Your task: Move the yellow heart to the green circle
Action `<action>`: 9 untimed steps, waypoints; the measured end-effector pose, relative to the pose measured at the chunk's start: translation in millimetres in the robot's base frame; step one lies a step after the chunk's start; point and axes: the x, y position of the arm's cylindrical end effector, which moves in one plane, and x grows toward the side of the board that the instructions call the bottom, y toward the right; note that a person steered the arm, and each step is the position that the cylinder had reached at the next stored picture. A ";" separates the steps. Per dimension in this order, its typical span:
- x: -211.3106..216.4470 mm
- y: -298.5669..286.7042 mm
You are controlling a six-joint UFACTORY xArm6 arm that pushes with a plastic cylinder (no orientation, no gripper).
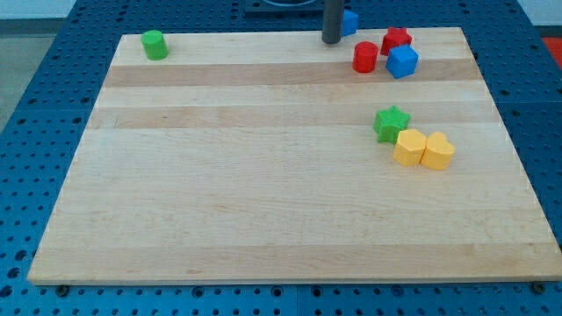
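Note:
The yellow heart point(438, 150) lies at the view's right, touching a second yellow block point(409, 147) on its left. A green star point(391, 123) sits just above and left of them. The green circle point(155, 44) stands far away at the board's top left corner. My tip point(331, 40) is at the top edge of the board, right of centre, well above the yellow heart and far right of the green circle. It touches none of these blocks.
A blue block point(349, 23) sits just right of the rod at the top edge. A red cylinder point(365, 57), another red block point(396, 40) and a blue cube point(403, 61) cluster at the top right. The wooden board point(263, 193) lies on a blue perforated table.

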 end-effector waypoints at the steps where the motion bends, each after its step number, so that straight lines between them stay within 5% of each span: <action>1: 0.0 -7.9; 4: -17.0 -38.3; 9: -18.6 3.3</action>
